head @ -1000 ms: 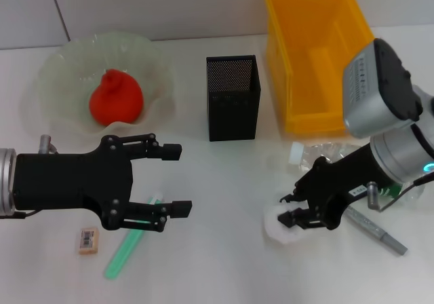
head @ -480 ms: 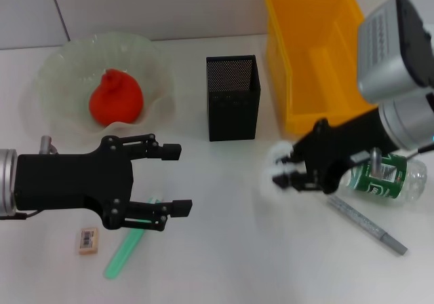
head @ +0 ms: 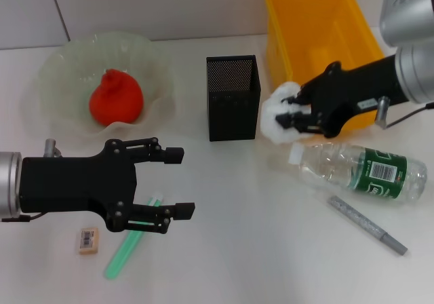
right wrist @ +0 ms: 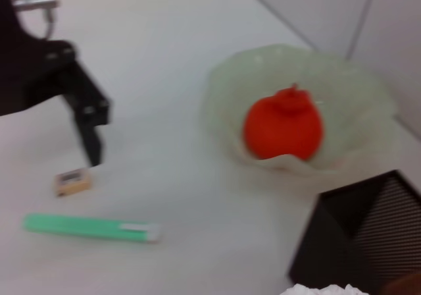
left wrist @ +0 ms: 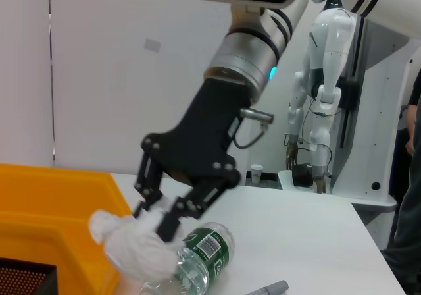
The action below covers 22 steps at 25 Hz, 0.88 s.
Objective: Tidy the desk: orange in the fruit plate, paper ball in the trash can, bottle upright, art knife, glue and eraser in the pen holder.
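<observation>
The orange (head: 116, 99) already sits in the fruit plate (head: 61, 66), so that step looks done. The paper ball (head: 280, 111) is in hand: the right gripper (head: 290, 114) has its fingers closed around the white wad and holds it in the air just beside the pen holder (head: 232, 98), at the near corner of the yellow trash can (head: 319, 53), not yet over its opening. In the left wrist view the ball (left wrist: 131, 242) hangs against the bin's yellow wall (left wrist: 46, 216).

Everything else appears to be still outstanding. The bottle (head: 359, 172) lies on its side, on the robot's right of the pen holder and nearer the robot, cap pointing toward the holder. The grey art knife (head: 369, 224) lies flat beyond the bottle, nearer still to the robot. On the holder's other side, well apart from it, the green glue stick (head: 129, 243) and the eraser (head: 88, 240) rest on the table (head: 237, 250). The holder shows nothing in it from here.

The left gripper (head: 176, 183) hovers over the glue stick's upper end with its jaws spread wide and nothing between them.

For the drop, the bin's near wall rises directly alongside the ball, so the wad probably has to clear that rim first. The bin's interior is open and roomy. The pen holder stands close on the other side, leaving only a narrow lane between them.
</observation>
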{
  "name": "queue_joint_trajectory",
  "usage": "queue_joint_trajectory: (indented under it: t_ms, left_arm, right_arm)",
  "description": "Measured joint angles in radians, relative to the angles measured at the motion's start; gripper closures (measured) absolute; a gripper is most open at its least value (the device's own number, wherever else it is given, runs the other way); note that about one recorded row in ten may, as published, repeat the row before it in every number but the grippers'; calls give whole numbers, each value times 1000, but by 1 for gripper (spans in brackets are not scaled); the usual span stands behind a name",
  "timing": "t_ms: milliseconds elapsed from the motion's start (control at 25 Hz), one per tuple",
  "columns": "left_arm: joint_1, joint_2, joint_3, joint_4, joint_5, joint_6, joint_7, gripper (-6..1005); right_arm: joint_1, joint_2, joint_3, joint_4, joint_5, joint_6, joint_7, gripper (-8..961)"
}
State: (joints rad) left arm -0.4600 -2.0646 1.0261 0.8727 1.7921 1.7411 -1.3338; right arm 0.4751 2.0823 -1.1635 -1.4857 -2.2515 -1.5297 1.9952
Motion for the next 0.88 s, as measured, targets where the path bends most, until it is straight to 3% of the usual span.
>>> queue_joint_trajectory:
  t_ms: [520, 880]
  left_arm:
    - [0, -2, 2, 0, 1, 1, 12, 157]
    - [4, -3, 10, 0, 1, 2, 11, 157]
  right_arm:
    - [-2, -2, 83, -50, -23, 94, -17, 732]
    - [-7, -4, 146, -7, -79, 189, -44, 734]
